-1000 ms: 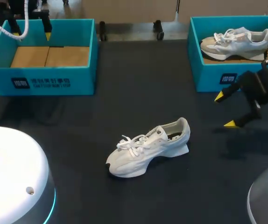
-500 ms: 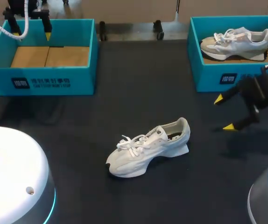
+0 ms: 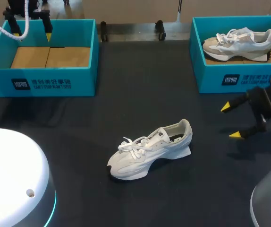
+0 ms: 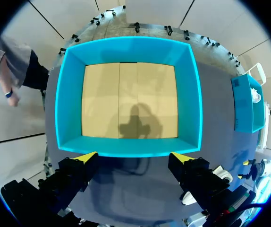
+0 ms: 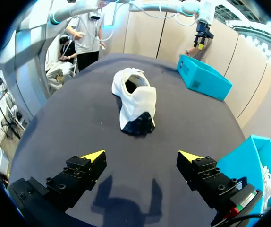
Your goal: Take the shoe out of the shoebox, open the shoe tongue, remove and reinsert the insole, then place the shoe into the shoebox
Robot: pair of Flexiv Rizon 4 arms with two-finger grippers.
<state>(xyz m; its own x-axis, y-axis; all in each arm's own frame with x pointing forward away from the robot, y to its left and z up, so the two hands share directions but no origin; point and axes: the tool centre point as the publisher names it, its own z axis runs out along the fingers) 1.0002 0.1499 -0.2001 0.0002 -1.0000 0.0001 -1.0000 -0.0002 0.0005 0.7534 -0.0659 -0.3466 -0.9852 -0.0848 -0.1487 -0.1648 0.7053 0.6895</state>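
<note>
White lace-up sneaker (image 3: 149, 149) stands on its sole mid-way on the dark worktop (image 3: 140, 85), outside both boxes, heel toward the right gripper (image 3: 231, 121), whose fingers are spread and hold nothing. Left gripper (image 4: 133, 157) hangs over one wall of the empty teal cardboard shoebox (image 3: 86, 75), fingers apart, nothing held. Second teal box (image 3: 211, 78) holds what looks like a similar sneaker (image 3: 239, 42).
</note>
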